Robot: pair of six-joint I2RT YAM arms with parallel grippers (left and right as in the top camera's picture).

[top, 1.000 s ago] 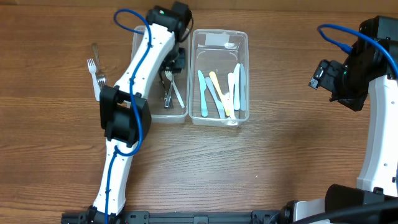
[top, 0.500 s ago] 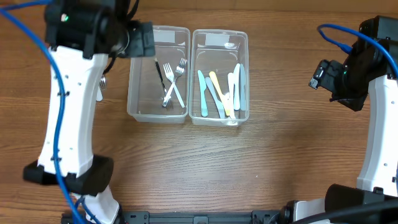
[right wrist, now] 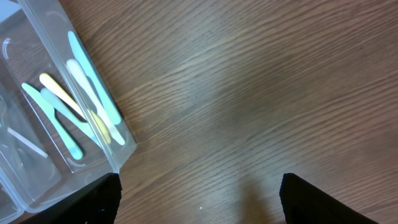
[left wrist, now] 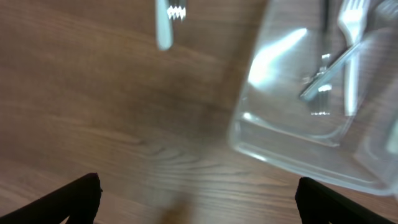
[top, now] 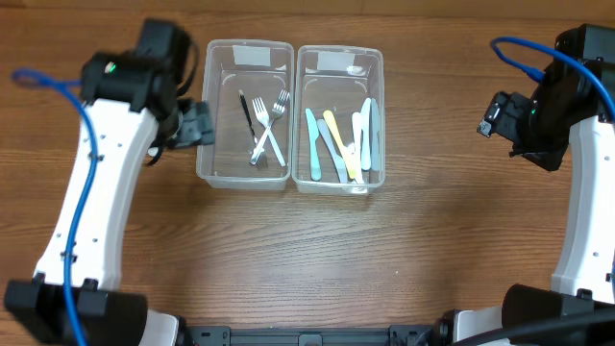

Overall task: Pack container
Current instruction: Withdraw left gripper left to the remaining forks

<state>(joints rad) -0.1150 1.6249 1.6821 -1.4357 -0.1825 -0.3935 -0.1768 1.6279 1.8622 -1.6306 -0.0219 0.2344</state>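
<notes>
Two clear plastic containers stand side by side. The left container (top: 213, 144) holds two metal forks (top: 268, 126) and a dark utensil (top: 245, 112). The right container (top: 376, 67) holds several pastel plastic knives (top: 338, 142). My left gripper (top: 199, 123) hovers open and empty just left of the left container (left wrist: 292, 146). In the left wrist view, a pale fork (left wrist: 165, 20) lies on the wood ahead of my left gripper (left wrist: 199, 200). My right gripper (top: 494, 114) hangs open over bare table, right of the knife container (right wrist: 59, 134). Nothing sits between the fingers of my right gripper (right wrist: 200, 200).
The tabletop (top: 384, 259) is brown wood. The left arm (top: 91, 211) covers the table area left of the containers in the overhead view. The right arm (top: 581, 192) stands along the right edge.
My left gripper has opened and its arm has swung from over the left container to the table at its left. The right arm has not moved.
</notes>
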